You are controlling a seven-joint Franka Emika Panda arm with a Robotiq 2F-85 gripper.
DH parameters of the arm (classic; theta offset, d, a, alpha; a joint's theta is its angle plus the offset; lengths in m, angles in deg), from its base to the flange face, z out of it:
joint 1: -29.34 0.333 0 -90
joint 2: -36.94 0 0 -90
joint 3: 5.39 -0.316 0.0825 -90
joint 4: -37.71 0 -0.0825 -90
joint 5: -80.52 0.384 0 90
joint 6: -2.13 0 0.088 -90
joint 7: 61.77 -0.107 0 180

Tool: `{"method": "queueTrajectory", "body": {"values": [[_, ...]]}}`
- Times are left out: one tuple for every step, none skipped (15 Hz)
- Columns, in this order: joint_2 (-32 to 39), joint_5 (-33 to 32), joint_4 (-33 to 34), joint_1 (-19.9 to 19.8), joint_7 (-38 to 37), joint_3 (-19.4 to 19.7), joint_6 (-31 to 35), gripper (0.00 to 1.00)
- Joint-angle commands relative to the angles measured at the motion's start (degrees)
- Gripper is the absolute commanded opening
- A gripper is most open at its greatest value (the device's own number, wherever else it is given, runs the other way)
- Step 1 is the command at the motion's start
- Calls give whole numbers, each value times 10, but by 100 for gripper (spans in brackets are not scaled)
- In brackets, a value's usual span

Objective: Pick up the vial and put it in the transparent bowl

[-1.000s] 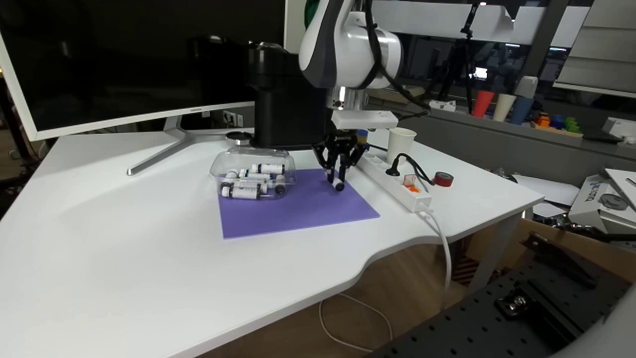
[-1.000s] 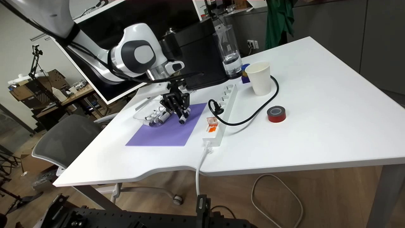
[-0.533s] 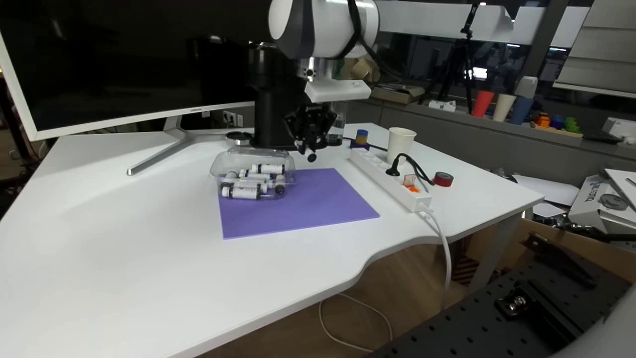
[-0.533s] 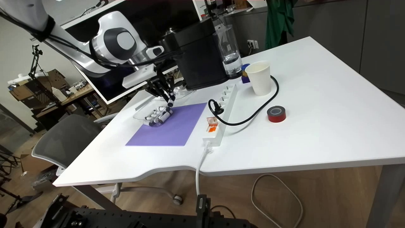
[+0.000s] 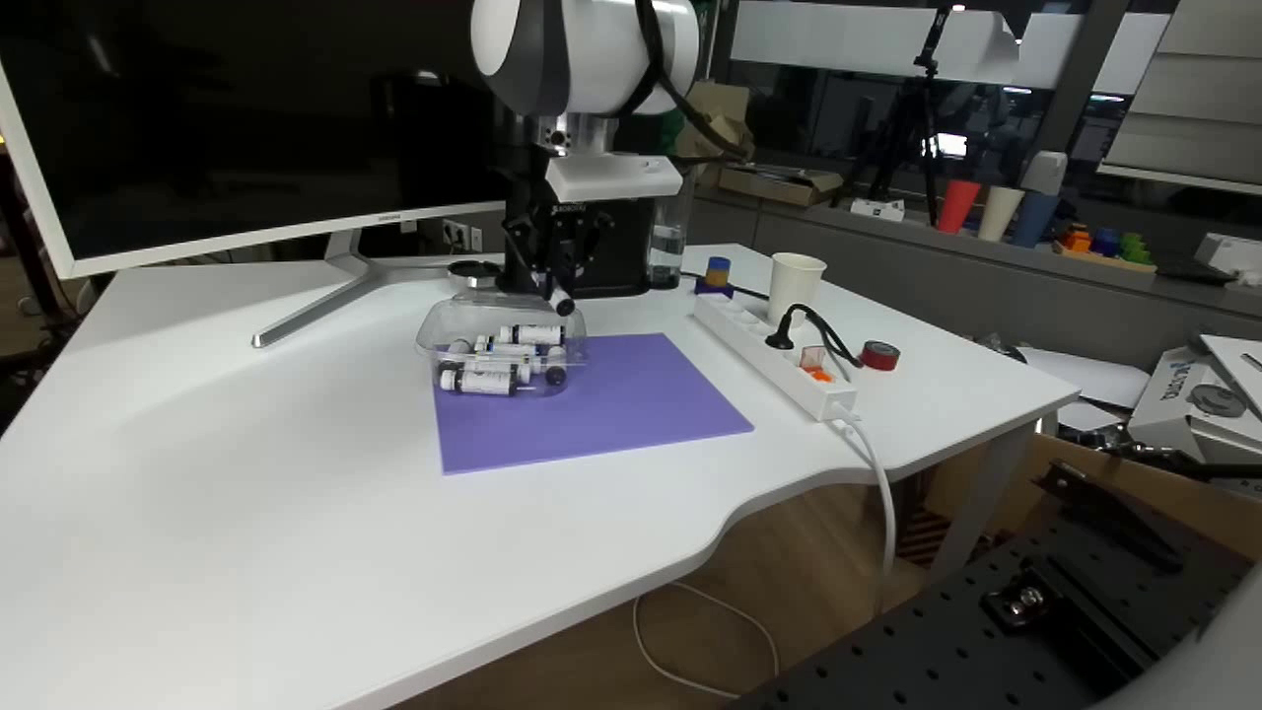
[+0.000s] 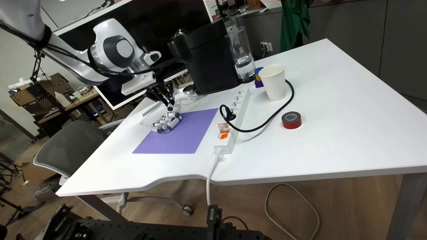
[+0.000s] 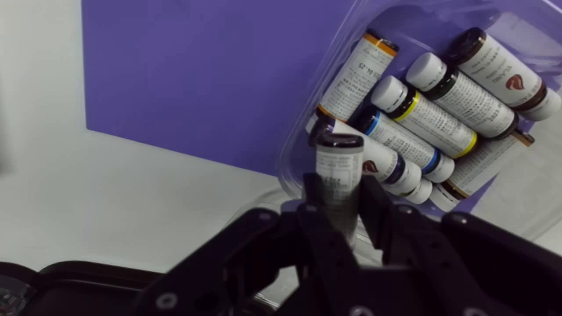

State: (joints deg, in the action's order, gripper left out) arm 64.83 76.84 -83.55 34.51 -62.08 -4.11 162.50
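Note:
My gripper [image 7: 340, 180] is shut on a vial [image 7: 339, 164] with a white label and a dark end. One finger is on each side of it, and the dark end points away from the gripper. In both exterior views, the gripper [image 5: 555, 279] [image 6: 169, 101] holds the vial [image 5: 561, 301] [image 6: 170, 107] tilted in the air, above the back part of the transparent bowl [image 5: 431, 330] [image 6: 145, 124]. The bowl also shows in the wrist view [image 7: 287, 160]. Several other labelled vials [image 7: 432, 123] lie inside it. The vial's gripper-side end is partly hidden by the fingers.
The bowl stands on the left part of a purple mat [image 5: 611, 414]. A black appliance [image 6: 213, 60] stands behind, near the monitor [image 5: 246, 118]. A white power strip [image 5: 764, 357], a white cup [image 5: 795, 284] and red tape [image 6: 291, 120] are on the right.
My gripper has risen from the right part of the mat with the vial in it. It has moved left until it is over the back of the bowl.

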Motion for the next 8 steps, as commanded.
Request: {"method": "queueTrajectory", "body": {"values": [[29, -7, 20, 21, -42, 12, 18, 7], [35, -5, 21, 24, -46, 12, 21, 7], [40, -4, 21, 28, -48, 11, 24, 7], [44, -3, 20, 29, -47, 10, 26, 7], [47, -2, 21, 31, -47, 9, 25, 52], [46, -1, 20, 32, -46, 8, 26, 53], [45, -1, 20, 33, -46, 9, 26, 58], [43, -2, 18, 36, -49, 12, 28, 67]]}}
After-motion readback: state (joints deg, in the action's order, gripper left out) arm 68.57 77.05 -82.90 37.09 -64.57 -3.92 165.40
